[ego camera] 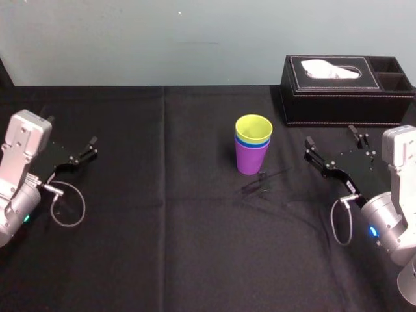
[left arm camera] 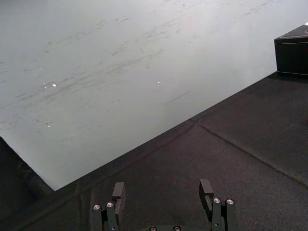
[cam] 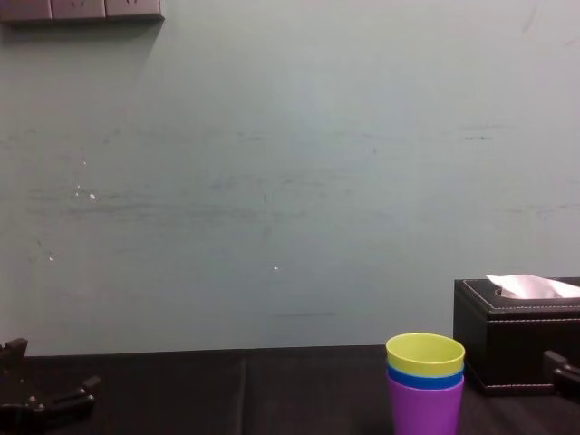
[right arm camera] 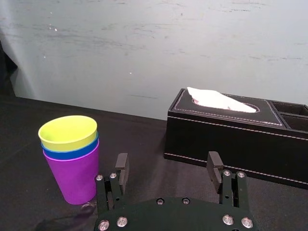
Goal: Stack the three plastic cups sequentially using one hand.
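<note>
Fingers (right arm camera: 121, 169) of the right gripper (right arm camera: 167, 162) stand wide apart with nothing between them, low over the black table (ego camera: 169, 234). Just ahead of them, toward the robot's left, stands the stack. The purple cup (right arm camera: 74, 175) is upright on the cloth. The blue cup (right arm camera: 70, 153) is nested inside it, showing a band of rim. The yellow-green cup (right arm camera: 67, 132) is nested in the blue, its mouth open upward. Ahead of the fingers on the other side sits a black tissue box (right arm camera: 226, 130) with a white tissue (right arm camera: 216, 100) poking from its slot. The left gripper (ego camera: 71, 132) rests well apart from the cups, its fingers spread too, gripping nothing.
</note>
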